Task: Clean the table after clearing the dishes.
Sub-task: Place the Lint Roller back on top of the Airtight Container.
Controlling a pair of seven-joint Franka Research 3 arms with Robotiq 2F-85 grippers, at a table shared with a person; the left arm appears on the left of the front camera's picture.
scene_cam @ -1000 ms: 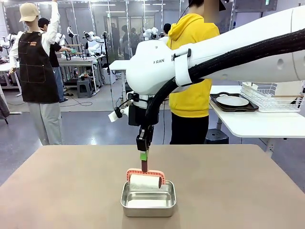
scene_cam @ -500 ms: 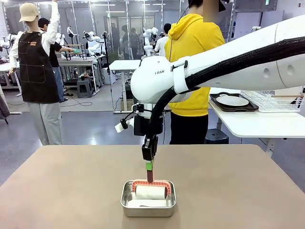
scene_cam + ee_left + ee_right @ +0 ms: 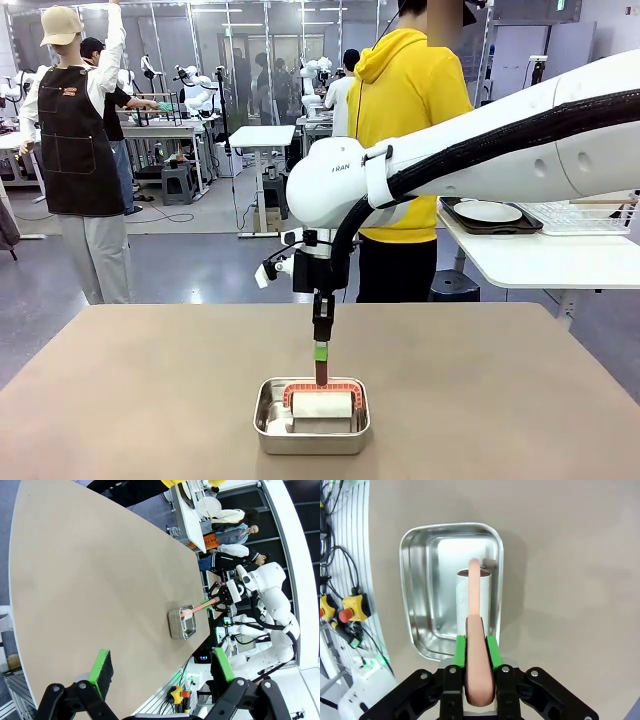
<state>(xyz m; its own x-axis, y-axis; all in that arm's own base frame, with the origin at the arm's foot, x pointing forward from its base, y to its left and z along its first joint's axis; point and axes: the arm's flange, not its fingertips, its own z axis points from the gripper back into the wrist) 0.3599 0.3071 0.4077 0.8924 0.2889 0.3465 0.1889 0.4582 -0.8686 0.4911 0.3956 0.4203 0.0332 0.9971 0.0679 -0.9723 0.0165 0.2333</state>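
Right claw [image 3: 321,362] clamps the roller handle [image 3: 476,650] above the steel pan [image 3: 311,432] on the counter [image 3: 150,390]; left claw [image 3: 162,672] gapes empty.

Only one legible marking: small dark letters "RAN" on the rounded white joint housing of the right arm [image 3: 340,180], in the front view, near the middle of the scene above the table; evidently a cut-off part of a longer word, first letter hidden. Orange strip with tiny print across the chest of a dark apron [image 3: 66,130] at far left: too small to read. Dark lettering on an orange cloth or bag beside the far white side table, seen in the left wrist view: print too blurred to make out. Nothing else readable.
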